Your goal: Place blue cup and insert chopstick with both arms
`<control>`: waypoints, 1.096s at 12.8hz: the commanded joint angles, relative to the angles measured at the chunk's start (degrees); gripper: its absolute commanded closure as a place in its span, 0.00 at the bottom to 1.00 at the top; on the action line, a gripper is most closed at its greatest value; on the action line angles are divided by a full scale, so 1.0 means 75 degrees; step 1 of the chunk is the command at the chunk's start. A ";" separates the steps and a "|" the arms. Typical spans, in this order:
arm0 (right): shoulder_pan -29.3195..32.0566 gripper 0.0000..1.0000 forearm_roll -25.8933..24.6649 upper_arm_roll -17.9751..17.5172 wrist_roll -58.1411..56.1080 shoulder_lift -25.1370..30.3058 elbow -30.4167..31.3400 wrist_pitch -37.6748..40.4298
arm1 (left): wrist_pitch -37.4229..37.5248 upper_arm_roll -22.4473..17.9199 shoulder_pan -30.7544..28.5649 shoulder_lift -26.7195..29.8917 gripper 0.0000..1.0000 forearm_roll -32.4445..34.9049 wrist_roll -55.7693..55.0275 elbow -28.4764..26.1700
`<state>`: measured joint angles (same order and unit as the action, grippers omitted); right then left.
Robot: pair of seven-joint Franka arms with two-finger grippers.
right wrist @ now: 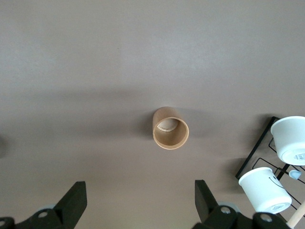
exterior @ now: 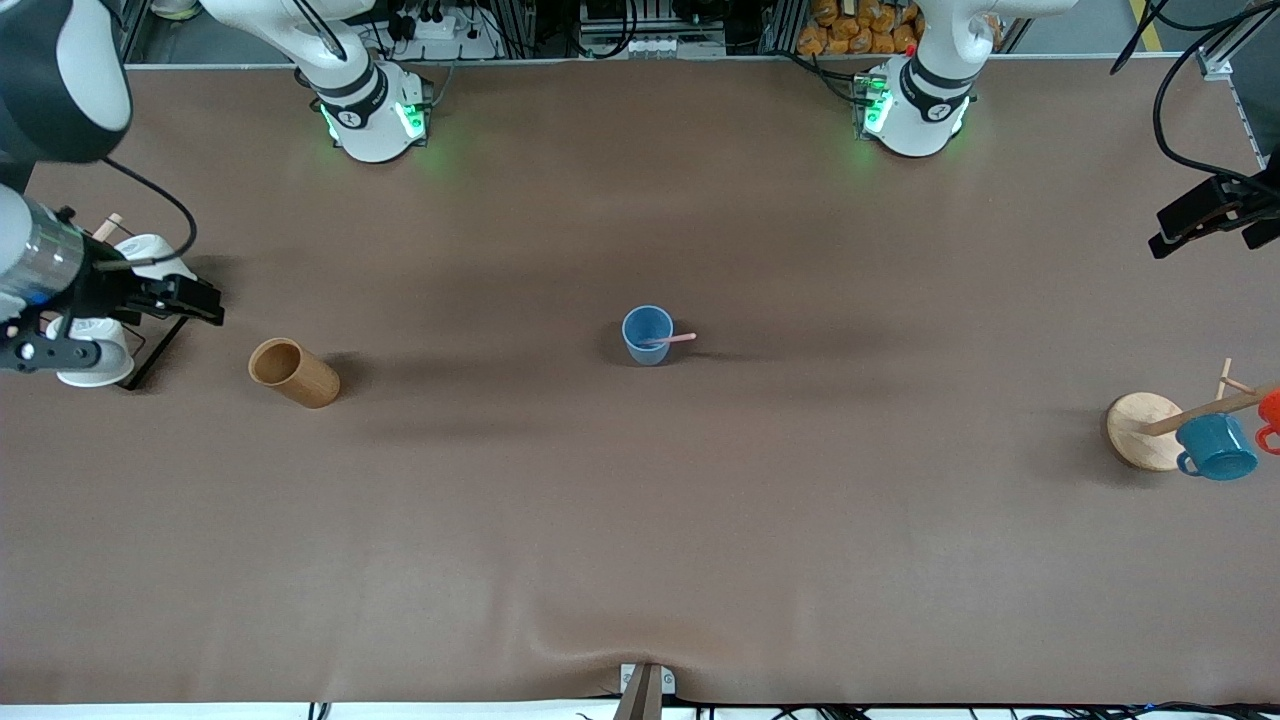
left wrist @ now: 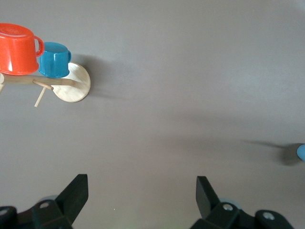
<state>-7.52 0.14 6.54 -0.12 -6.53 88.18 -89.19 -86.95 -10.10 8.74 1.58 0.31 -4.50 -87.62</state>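
Observation:
The light-blue cup (exterior: 647,334) stands upright in the middle of the table. The pale-pink chopstick (exterior: 680,339) rests in it, its free end leaning over the rim toward the left arm's end. My left gripper (exterior: 1175,232) is open and empty, high over the left arm's end of the table; in the left wrist view (left wrist: 140,183) its fingers stand wide apart and only the cup's edge (left wrist: 301,152) shows. My right gripper (exterior: 205,305) is open and empty over the right arm's end, beside a rack of white cups; the right wrist view (right wrist: 140,188) shows it wide open.
A brown wooden cylinder holder (exterior: 293,373) stands upright near the right gripper and also shows in the right wrist view (right wrist: 170,129). White cups (exterior: 95,350) sit on a black rack. A wooden mug stand (exterior: 1140,430) holds a teal mug (exterior: 1215,447) and an orange mug (exterior: 1270,410).

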 commanded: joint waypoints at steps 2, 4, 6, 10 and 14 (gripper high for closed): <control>0.0428 0.00 0.0017 -0.0110 -0.1144 0.0729 0.0372 -0.0131 | 0.0179 0.0023 -0.0017 0.0105 0.00 -0.0064 0.0155 -0.0001; 0.0544 0.00 0.0005 -0.0098 -0.1145 0.0999 0.0372 -0.0073 | 0.0191 0.0034 -0.0028 0.0105 0.00 -0.0041 0.0190 0.0022; 0.0709 0.00 0.0016 -0.0098 -0.1040 0.1128 0.0325 0.0173 | 0.0202 0.0093 0.0053 0.0105 0.00 -0.0076 0.0283 -0.0001; 0.1083 0.00 0.0110 -0.0110 -0.0770 0.1328 0.0325 0.0279 | 0.0203 0.0351 0.0218 -0.0023 0.00 -0.0029 0.0272 0.0010; 0.1096 0.00 0.0134 -0.0145 0.0003 0.1503 0.0325 0.0618 | 0.0249 0.0480 0.0323 -0.0059 0.00 -0.0006 0.0237 0.0034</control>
<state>-0.01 0.32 6.56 -2.66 2.22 89.07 -85.56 -86.02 -6.45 10.98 1.25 0.29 -3.32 -87.86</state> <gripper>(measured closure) 0.000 0.000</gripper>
